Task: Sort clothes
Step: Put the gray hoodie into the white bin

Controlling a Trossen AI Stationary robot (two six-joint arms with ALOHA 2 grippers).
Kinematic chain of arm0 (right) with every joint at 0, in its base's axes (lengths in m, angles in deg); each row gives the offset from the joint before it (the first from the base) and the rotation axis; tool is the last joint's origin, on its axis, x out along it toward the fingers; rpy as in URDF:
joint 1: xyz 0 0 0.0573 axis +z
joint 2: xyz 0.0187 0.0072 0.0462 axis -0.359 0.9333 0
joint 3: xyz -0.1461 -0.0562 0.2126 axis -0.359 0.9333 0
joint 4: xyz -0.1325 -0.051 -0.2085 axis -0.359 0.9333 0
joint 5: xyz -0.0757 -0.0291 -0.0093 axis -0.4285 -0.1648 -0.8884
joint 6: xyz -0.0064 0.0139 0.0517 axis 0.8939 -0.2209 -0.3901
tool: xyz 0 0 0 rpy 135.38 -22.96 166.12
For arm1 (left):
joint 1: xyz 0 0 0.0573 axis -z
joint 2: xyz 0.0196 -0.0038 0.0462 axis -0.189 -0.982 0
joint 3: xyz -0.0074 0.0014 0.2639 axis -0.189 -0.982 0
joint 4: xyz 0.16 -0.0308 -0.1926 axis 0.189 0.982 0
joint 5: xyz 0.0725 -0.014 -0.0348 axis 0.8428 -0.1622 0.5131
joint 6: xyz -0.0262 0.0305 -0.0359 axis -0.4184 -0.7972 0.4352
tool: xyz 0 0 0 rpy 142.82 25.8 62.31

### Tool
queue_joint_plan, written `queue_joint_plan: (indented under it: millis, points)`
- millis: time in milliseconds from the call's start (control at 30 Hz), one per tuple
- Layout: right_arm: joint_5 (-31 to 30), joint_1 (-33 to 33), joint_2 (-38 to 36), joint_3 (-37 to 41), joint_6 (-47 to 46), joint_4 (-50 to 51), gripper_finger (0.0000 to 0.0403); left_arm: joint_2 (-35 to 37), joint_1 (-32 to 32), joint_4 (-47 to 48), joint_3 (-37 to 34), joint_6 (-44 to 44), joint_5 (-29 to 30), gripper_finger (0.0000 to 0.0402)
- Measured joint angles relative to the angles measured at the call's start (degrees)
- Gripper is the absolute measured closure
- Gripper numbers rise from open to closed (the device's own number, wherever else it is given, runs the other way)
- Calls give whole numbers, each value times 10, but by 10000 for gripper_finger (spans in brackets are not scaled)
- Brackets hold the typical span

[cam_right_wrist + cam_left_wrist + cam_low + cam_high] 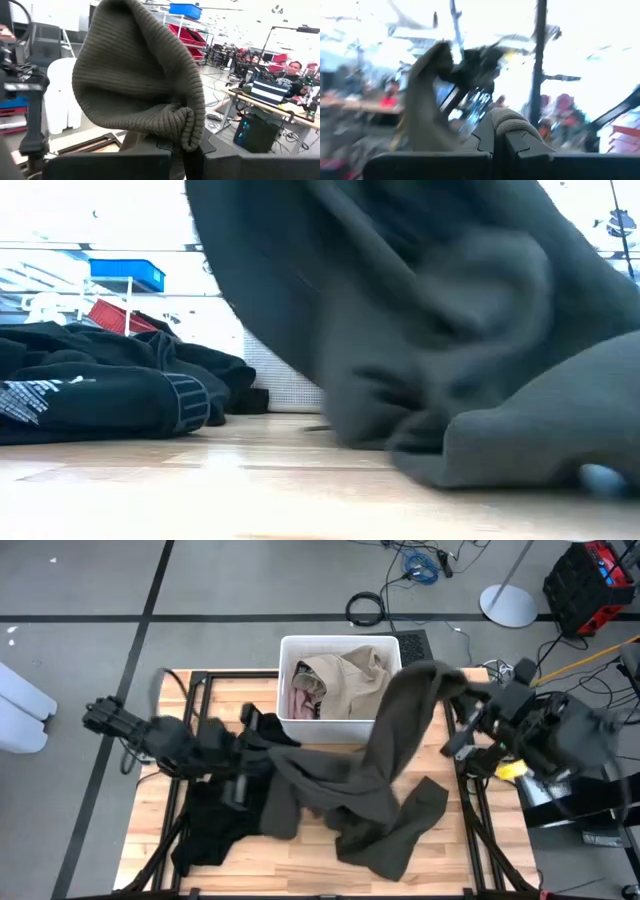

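Olive-green garment [375, 780] stretches between our 2 claws, left claw [262, 762] and right claw [458, 690] both pinching it, bin [340, 727] between.

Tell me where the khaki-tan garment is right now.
In the high view the khaki-tan garment lies bunched inside the white bin at the table's far edge, beside a pink garment; the olive-green garment drapes across the bin's right corner.

Bright even room light, blown-out background (both wrist views), left wrist view motion-blurred, low view soft up close
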Motion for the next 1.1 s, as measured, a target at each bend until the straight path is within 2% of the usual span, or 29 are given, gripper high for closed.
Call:
queue_joint_plan:
  millis: [100,267,333,467,533,633,800,933,1000,1100]
  points:
    - [73,-15,-10,0,17,-15,397,6,0,15,25,1,-10,399]
    - [201,-13,-12,0,-61,6,397,4,0,82,39,2,31,399]
    - [248,-10,-12,0,-120,62,397,4,0,100,40,2,41,399]
    - [412,-25,0,3,-304,253,392,6,-1,158,42,2,102,399]
    - [469,-29,12,21,-393,334,380,5,-2,183,42,2,124,399]
    - [499,-30,24,65,-475,385,348,5,-6,200,42,2,143,399]
    - [517,-31,25,142,-499,381,276,13,-14,256,42,3,184,399]
    - [534,-33,26,203,-501,381,229,24,-25,321,42,43,223,399]
    - [535,-28,25,244,-504,356,214,29,-31,353,42,63,224,399]
    - [541,-10,26,330,-474,235,201,35,-37,380,42,78,225,399]
